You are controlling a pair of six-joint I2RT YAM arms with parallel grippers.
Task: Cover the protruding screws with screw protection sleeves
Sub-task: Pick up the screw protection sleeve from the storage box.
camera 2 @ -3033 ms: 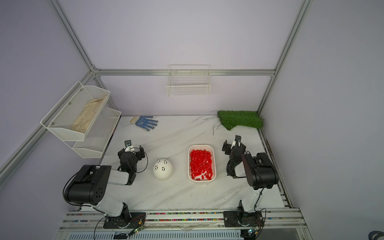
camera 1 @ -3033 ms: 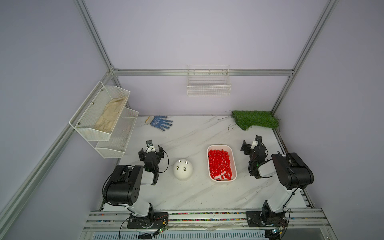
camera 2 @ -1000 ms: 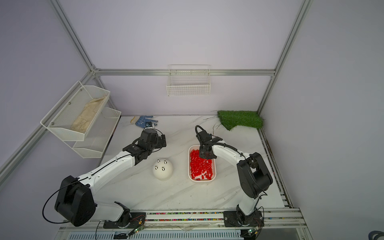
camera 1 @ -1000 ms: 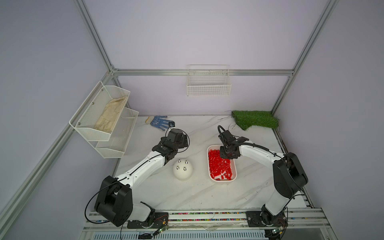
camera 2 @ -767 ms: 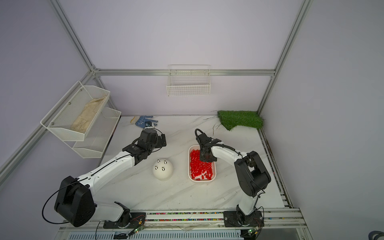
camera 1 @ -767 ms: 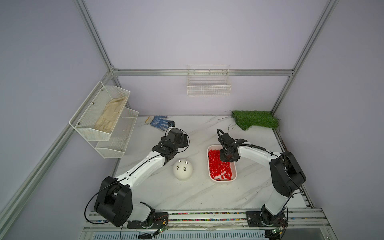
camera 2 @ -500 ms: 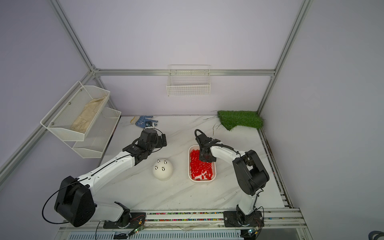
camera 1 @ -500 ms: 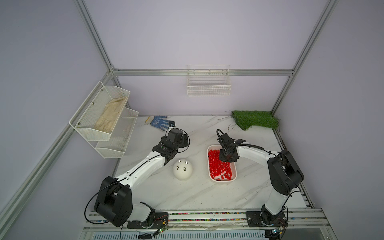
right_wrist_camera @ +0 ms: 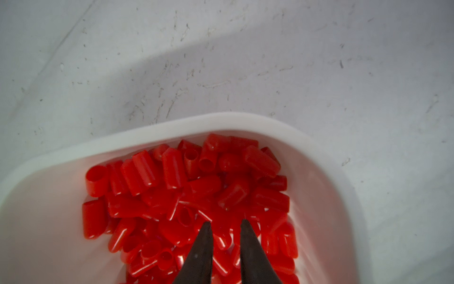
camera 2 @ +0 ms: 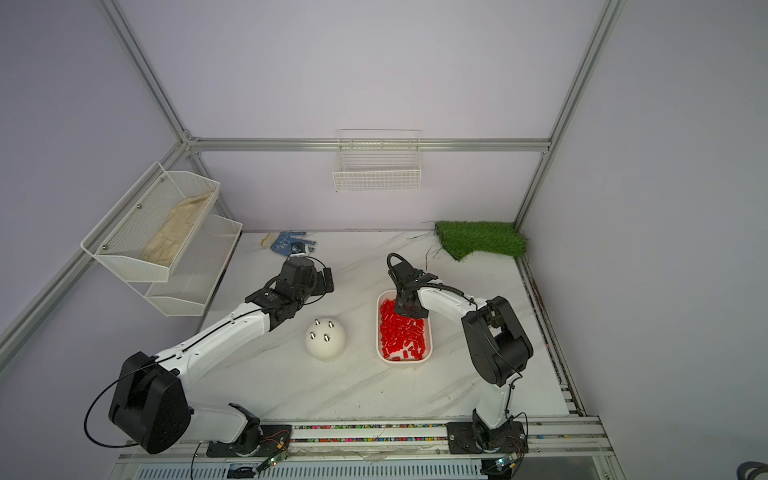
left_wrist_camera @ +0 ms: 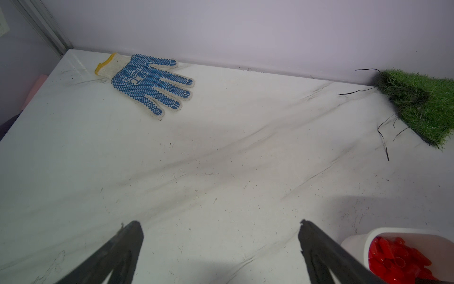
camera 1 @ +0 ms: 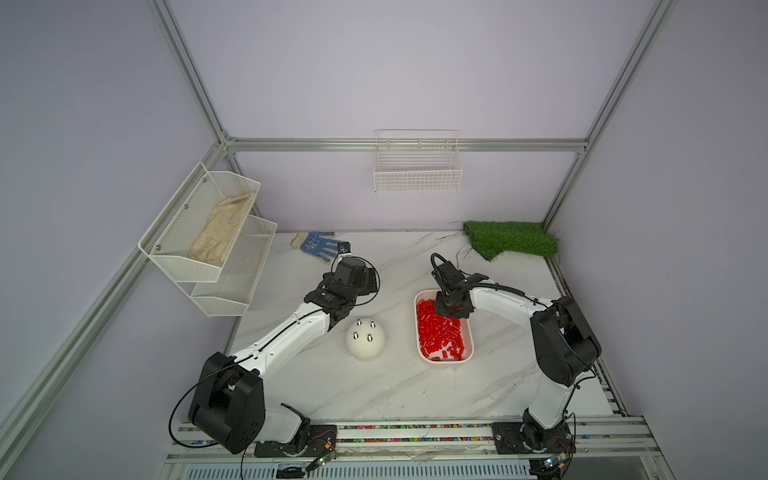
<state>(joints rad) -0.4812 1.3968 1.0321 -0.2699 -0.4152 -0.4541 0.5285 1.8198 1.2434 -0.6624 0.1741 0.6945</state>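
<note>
Right gripper (right_wrist_camera: pixel 226 222) sits low over the far end of the white tray (camera 1: pixel 444 361), which lies on the marble table (camera 1: pixel 374 395) toward the right. Its two dark fingertips are drawn close, with only a thin slit between them, and the tips are down among the red caps (right_wrist_camera: pixel 172 172). I cannot tell whether a cap is pinched. The caps lie loose and heaped, filling most of the tray. Just left of the tray and apart from it stands the white dome (camera 1: pixel 365 345). Four small silver screws (camera 1: pixel 368 338) stick up from its top, all uncapped. Beyond the dome, the left gripper (left_wrist_camera: pixel 218 222) hangs above bare table with its fingers spread wide and nothing between them. Farther back, near the wall, a blue-dotted work glove (left_wrist_camera: pixel 147 83) lies flat. A patch of green grass (camera 1: pixel 511 239) fills the back right corner. A wire basket (camera 1: pixel 417 172) is on the back wall. A two-tier mesh rack (camera 1: pixel 232 299) on the left wall holds a beige cloth (camera 1: pixel 220 235).
</note>
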